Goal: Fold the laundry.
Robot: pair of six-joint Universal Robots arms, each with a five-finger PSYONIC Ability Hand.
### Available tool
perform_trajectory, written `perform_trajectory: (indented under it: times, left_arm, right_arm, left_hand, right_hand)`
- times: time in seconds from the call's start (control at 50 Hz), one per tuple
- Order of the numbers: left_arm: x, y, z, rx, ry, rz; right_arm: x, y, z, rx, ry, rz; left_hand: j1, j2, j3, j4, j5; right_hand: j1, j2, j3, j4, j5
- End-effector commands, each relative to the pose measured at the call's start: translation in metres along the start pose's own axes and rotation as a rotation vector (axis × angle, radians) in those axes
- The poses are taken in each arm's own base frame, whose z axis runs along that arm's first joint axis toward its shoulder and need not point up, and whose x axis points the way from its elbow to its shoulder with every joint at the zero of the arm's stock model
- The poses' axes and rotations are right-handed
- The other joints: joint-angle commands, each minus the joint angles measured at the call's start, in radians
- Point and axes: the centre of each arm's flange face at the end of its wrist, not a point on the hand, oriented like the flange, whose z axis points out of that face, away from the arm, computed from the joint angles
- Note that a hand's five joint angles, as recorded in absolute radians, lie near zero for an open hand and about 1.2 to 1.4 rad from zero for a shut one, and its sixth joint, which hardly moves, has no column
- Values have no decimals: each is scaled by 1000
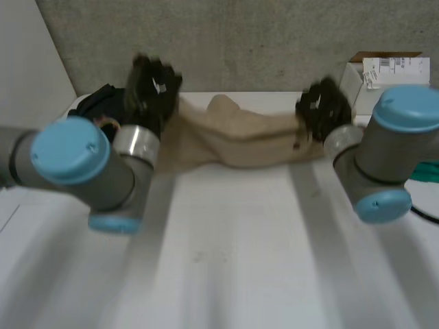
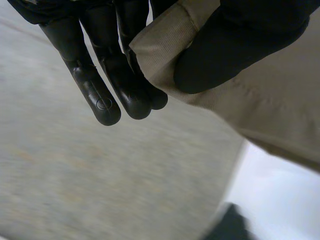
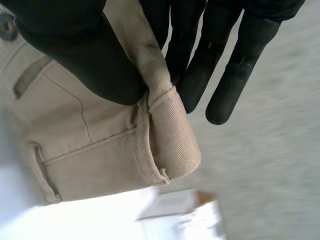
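The tan trousers point(image 1: 254, 140) are stretched sideways across the upper middle of the head view, over the far part of the white table point(image 1: 226, 260). I cannot tell whether their lower edge touches the table's surface or is clear of it. They are held at 2 ends, and that seems the reason for the pose: pulled between 2 grips, the cloth spreads out long and loses its bunching before it is laid down for a fold.

The left hand point(image 1: 152, 86), at the upper left, grips one end. In its wrist view the thumb point(image 2: 240, 45) pinches a thick doubled edge of the cloth against straight fingers point(image 2: 97, 95).

The right hand point(image 1: 322, 106), at the upper right, grips the other end. Its own thumb point(image 3: 85, 55) clamps the rolled band against its fingers point(image 3: 235, 65). A button point(image 3: 7, 27) and a pocket slit point(image 3: 30, 75) lie just beside that thumb, so this end is probably the waist.

A heap of black cloth point(image 1: 96, 103) lies behind the left hand at the upper left, and a cardboard box point(image 1: 387, 68) stands at the upper right, close to the trousers. The folding proper looks not yet begun. The broad bare table in the lower half is likely where the garment goes flat.
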Motion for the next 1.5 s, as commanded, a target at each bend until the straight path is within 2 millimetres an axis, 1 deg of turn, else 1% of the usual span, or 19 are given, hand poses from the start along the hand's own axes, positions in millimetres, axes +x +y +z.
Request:
perform_trajectory:
  times: [0.02, 0.18, 0.28, 0.36, 0.44, 0.5, 0.62, 0.7, 0.78, 0.82, 0.88, 0.9, 0.96, 0.98, 1.06, 1.14, 1.28, 1.42, 1.5]
  left_arm:
    - [10, 5, -49, -89, 130, 15]
    - [-35, -29, -96, -140, 201, 21]
    - [-63, -51, -146, -240, 343, 39]
    - [-70, -57, -186, -343, 501, 52]
    - [-67, -55, -196, -380, 572, 53]
    - [-57, -49, -187, -379, 575, 52]
    - [-11, -11, -143, -418, 589, 72]
    - [9, 0, -108, -412, 576, 73]
    - [5, -7, -55, -349, 453, 71]
    - [-14, -23, -15, -261, 293, 59]
    - [-43, -50, 21, -113, 91, 29]
    - [-66, -70, 40, -3, -47, 6]
    - [-98, -89, 58, 148, -247, -20]
    - [-126, -100, 65, 242, -384, -27]
    - [-169, -123, 55, 359, -549, -35]
    - [-162, -121, 48, 333, -507, -34]
    - [-117, -76, 36, 185, -344, -20]
    - [-59, -19, 5, 8, -153, 4]
    - [-17, 18, -18, -105, -23, 19]
  right_arm:
    - [-30, 18, -39, -180, -248, 18]
    - [8, -7, -96, -278, -369, 30]
    - [31, -27, -149, -347, -488, 25]
    - [42, -41, -177, -326, -527, 42]
    - [36, -46, -183, -259, -570, 67]
    - [27, -43, -183, -254, -608, 80]
    - [-11, -2, -144, -415, -707, 81]
    - [-5, 6, -114, -418, -574, 43]
    - [16, -3, -77, -326, -372, 15]
    - [40, -17, -56, -239, -230, 15]
    - [70, -37, -36, -118, -57, 22]
    - [92, -51, -26, -23, 73, 39]
    - [126, -75, -18, 144, 284, 67]
    - [147, -89, -19, 253, 412, 77]
    - [178, -116, -34, 437, 588, 68]
    - [167, -109, -28, 404, 531, 71]
    - [126, -81, -13, 284, 373, 94]
    - [52, -49, -5, 186, 171, 112]
    - [-3, -14, 1, 79, 29, 118]
  left_hand:
    - [262, 197, 196, 194, 199]
    - [262, 197, 196, 194, 199]
    - [262, 197, 196, 194, 199]
    - [262, 197, 196, 194, 199]
    - [262, 197, 196, 194, 199]
    - [262, 197, 196, 194, 199]
    - [262, 197, 196, 194, 199]
    - [262, 197, 196, 194, 199]
    - [262, 197, 196, 194, 199]
    - [262, 197, 196, 194, 199]
    - [262, 197, 196, 194, 199]
    - [262, 197, 196, 194, 199]
    - [262, 197, 196, 194, 199]
    - [262, 197, 196, 194, 199]
    - [262, 197, 196, 194, 199]
    - [262, 197, 196, 194, 199]
    - [262, 197, 196, 194, 199]
    - [262, 197, 196, 194, 199]
    - [262, 197, 196, 194, 199]
  right_hand:
    - [252, 174, 172, 173, 205]
    - [252, 174, 172, 173, 205]
    - [252, 174, 172, 173, 205]
    - [252, 174, 172, 173, 205]
    - [252, 174, 172, 173, 205]
    - [252, 174, 172, 173, 205]
    - [252, 174, 172, 173, 205]
    - [252, 174, 172, 173, 205]
    - [252, 174, 172, 173, 205]
    - [252, 174, 172, 173, 205]
    - [252, 174, 172, 173, 205]
    - [252, 174, 172, 173, 205]
    - [252, 174, 172, 173, 205]
    - [252, 174, 172, 173, 205]
    - [252, 174, 172, 173, 205]
    - [252, 174, 172, 173, 205]
    - [252, 174, 172, 173, 205]
    - [252, 174, 172, 173, 205]
    - [252, 174, 172, 173, 205]
